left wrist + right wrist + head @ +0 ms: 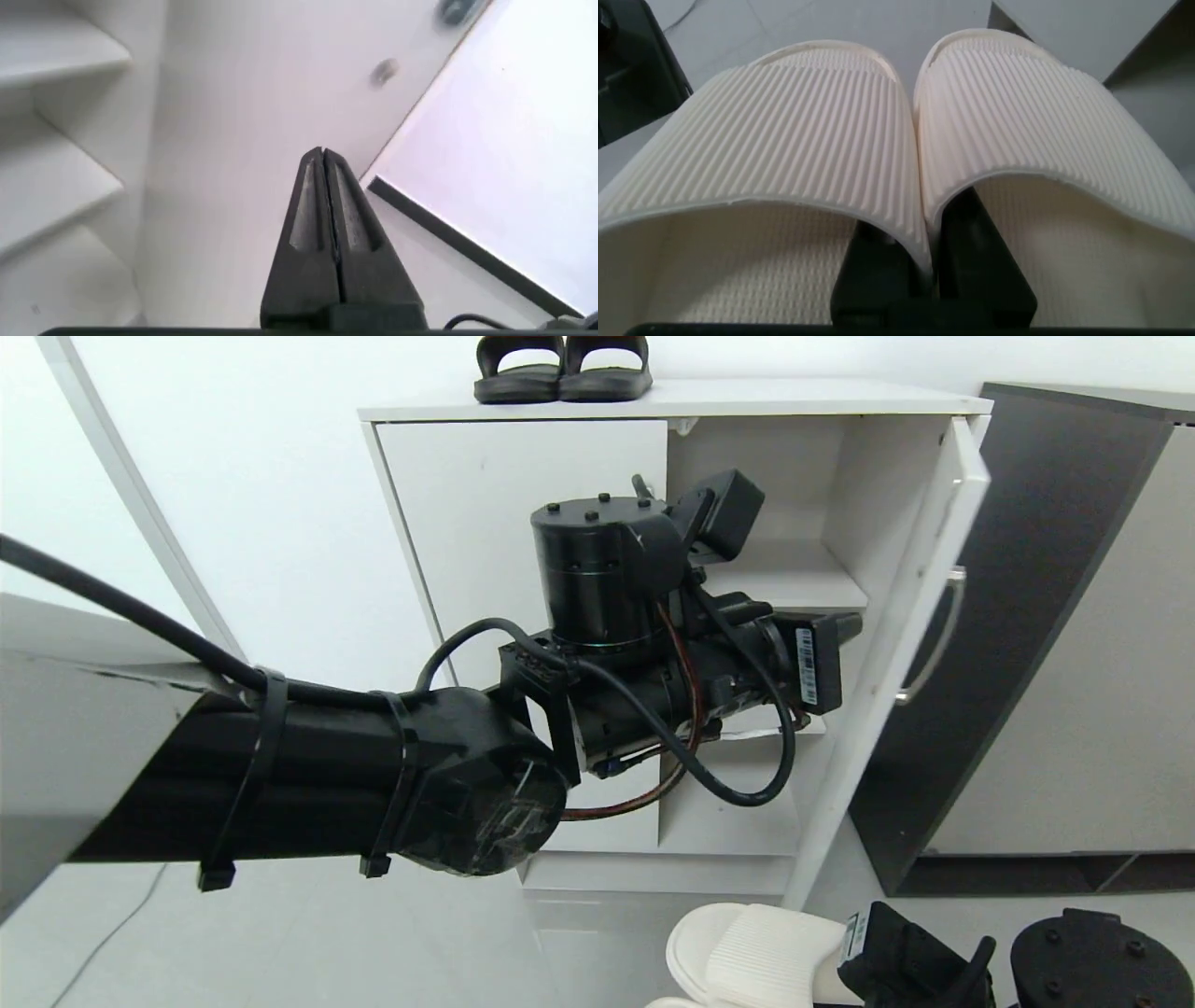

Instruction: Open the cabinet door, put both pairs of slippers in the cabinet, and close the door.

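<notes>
The white cabinet (523, 504) has its right door (920, 616) swung open and its left door shut. A pair of black slippers (560, 369) sits on the cabinet's top. My left gripper (323, 154) is shut on nothing, with its tip close to the open door's inner face (234, 140), beside the shelves (56, 187). In the head view my left arm (653, 644) crosses in front of the open compartment. Low at the front, my right gripper (926, 233) is shut on the pair of white ribbed slippers (813, 131), pinching their inner walls together. The white slippers (747, 957) rest on the floor.
A dark grey cabinet (1074, 644) stands right behind the open door, whose metal handle (934, 635) faces it. Bare white shelves (784, 574) show inside the open compartment. Pale floor (373, 933) lies in front of the cabinet.
</notes>
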### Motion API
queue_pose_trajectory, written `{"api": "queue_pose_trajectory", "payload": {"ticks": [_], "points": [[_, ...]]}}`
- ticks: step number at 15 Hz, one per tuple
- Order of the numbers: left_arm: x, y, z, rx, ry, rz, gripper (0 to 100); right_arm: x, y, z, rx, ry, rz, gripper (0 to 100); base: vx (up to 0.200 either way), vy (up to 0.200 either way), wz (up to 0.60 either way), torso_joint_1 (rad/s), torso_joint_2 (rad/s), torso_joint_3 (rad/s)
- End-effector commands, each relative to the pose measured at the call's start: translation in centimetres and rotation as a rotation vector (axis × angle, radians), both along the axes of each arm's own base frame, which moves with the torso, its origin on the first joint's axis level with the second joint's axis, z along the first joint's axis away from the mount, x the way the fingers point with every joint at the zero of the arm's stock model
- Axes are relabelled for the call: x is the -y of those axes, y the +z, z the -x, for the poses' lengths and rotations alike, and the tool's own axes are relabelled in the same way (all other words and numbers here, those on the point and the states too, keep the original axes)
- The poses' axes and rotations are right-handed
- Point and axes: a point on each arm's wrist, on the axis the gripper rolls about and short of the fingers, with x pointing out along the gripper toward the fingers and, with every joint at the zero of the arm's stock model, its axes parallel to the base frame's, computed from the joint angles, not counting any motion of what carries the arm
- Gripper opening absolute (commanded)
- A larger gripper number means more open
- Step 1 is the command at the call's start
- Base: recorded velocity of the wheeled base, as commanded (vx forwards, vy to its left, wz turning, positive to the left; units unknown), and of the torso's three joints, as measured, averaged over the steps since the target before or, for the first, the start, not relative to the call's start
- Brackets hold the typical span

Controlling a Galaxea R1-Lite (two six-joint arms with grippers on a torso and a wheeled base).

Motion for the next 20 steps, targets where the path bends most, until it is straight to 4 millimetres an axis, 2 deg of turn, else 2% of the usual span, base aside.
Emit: {"api": "queue_pose_trajectory", "payload": {"ticks": [1, 3, 4, 5, 7, 9, 10, 11, 13, 14, 16, 17, 18, 20], "points": [[-0.2, 0.1, -0.1, 0.003, 0.01, 0.003, 0, -0.1, 0.1, -0.1, 0.002, -0.003, -0.004, 0, 0.0, 0.0, 0.0, 0.0, 0.0, 0.0], [-3.9, 1.9, -1.3, 0.043, 0.156, 0.03, 0, -0.5, 0.9, -1.9, 0.021, -0.084, -0.043, 0, 0.0, 0.0, 0.0, 0.0, 0.0, 0.0], [-6.1, 3.3, -1.0, 0.07, 0.232, 0.042, 0, -0.7, 1.3, -3.0, 0.035, -0.161, -0.056, 0, 0.0, 0.0, 0.0, 0.0, 0.0, 0.0], [-8.4, 3.8, -0.6, 0.098, 0.332, 0.025, 0, -1.2, 1.5, -4.2, 0.049, -0.26, -0.065, 0, 0.0, 0.0, 0.0, 0.0, 0.0, 0.0], [-14.0, 3.9, 0.8, 0.159, 0.653, -0.066, 0, -2.8, 1.6, -6.9, 0.064, -0.466, -0.093, 0, 0.0, 0.0, 0.0, 0.0, 0.0, 0.0], [-18.5, 3.2, 4.1, 0.133, 0.841, -0.09, 0, -3.7, 1.2, -9.0, 0.105, -0.62, -0.072, 0, 0.0, 0.0, 0.0, 0.0, 0.0, 0.0], [-21.6, 1.9, 7.6, 0.1, 0.92, -0.13, 0, -4.0, 1.1, -10.3, 0.132, -0.705, -0.068, 0, 0.0, 0.0, 0.0, 0.0, 0.0, 0.0], [-23.4, 0.9, 10.1, 0.071, 0.974, -0.164, 0, -4.1, 1.2, -11.0, 0.148, -0.75, -0.069, 0, 0.0, 0.0, 0.0, 0.0, 0.0, 0.0], [-28.1, -0.6, 16.7, 0.005, 1.189, -0.231, 0, -4.0, 1.8, -12.2, 0.177, -0.821, -0.09, 0, 0.0, 0.0, 0.0, 0.0, 0.0, 0.0], [-29.8, -1.3, 19.6, -0.026, 1.29, -0.253, 0, -3.9, 1.9, -12.4, 0.182, -0.834, -0.091, 0, 0.0, 0.0, 0.0, 0.0, 0.0, 0.0], [-31.2, -3.9, 25.0, -0.056, 1.418, -0.274, 0, -3.7, 2.1, -12.5, 0.187, -0.841, -0.097, 0, 0.0, 0.0, 0.0, 0.0, 0.0, 0.0], [-31.3, -6.0, 27.1, -0.061, 1.464, -0.272, 0, -3.7, 2.2, -12.5, 0.189, -0.847, -0.096, 0, 0.0, 0.0, 0.0, 0.0, 0.0, 0.0], [-31.3, -8.3, 28.3, -0.061, 1.501, -0.267, 0, -3.6, 2.1, -12.5, 0.193, -0.86, -0.093, 0, 0.0, 0.0, 0.0, 0.0, 0.0, 0.0], [-31.0, -12.7, 29.5, -0.063, 1.592, -0.281, 0, -3.7, 2.1, -12.3, 0.198, -0.869, -0.088, 0, 0.0, 0.0, 0.0, 0.0, 0.0, 0.0]]}}
